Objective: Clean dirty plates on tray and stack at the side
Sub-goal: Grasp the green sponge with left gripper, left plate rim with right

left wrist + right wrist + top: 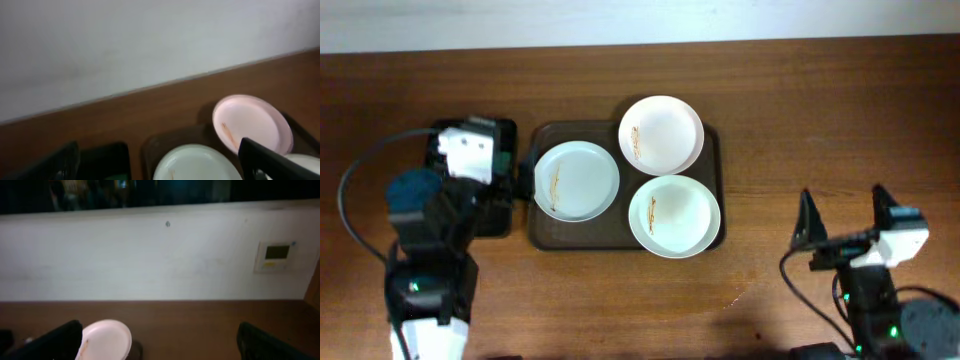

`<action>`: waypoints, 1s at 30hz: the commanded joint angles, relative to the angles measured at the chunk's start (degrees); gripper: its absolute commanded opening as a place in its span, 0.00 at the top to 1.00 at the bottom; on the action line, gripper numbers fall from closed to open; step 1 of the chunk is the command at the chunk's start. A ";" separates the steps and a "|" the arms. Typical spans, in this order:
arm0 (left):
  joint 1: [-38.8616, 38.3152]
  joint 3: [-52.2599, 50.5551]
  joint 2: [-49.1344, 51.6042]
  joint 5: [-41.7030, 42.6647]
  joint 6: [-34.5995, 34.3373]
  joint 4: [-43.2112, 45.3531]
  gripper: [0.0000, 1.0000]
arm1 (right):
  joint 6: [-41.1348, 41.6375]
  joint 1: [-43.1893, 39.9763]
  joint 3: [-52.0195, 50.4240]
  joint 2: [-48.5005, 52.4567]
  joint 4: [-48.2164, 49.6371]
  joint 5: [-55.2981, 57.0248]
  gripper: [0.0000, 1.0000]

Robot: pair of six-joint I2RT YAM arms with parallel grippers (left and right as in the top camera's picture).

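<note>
Brown wooden table (pixel 790 110); small black tray (pixel 506 130) at left; green item (pixel 412 190), possibly sponge; white wall (pixel 150 255) behind.

No readable text, number, brand or sign in any view. Only a small wall panel (pixel 278 256) with dark screen and yellowish strip beneath, perhaps a label, too blurred to read.
</note>
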 commanded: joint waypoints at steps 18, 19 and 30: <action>4.48 19.37 22.08 30.69 -0.31 -29.07 0.01 | 6.36 1.25 42.64 59.52 -21.31 -29.62 0.01; 4.50 19.39 22.10 30.10 -0.44 -29.44 0.01 | 8.50 2.34 42.75 60.65 -19.96 -29.24 0.02; 4.48 28.85 26.97 -15.50 -25.05 -38.34 0.11 | 29.22 20.09 50.69 84.89 -21.24 -15.69 0.22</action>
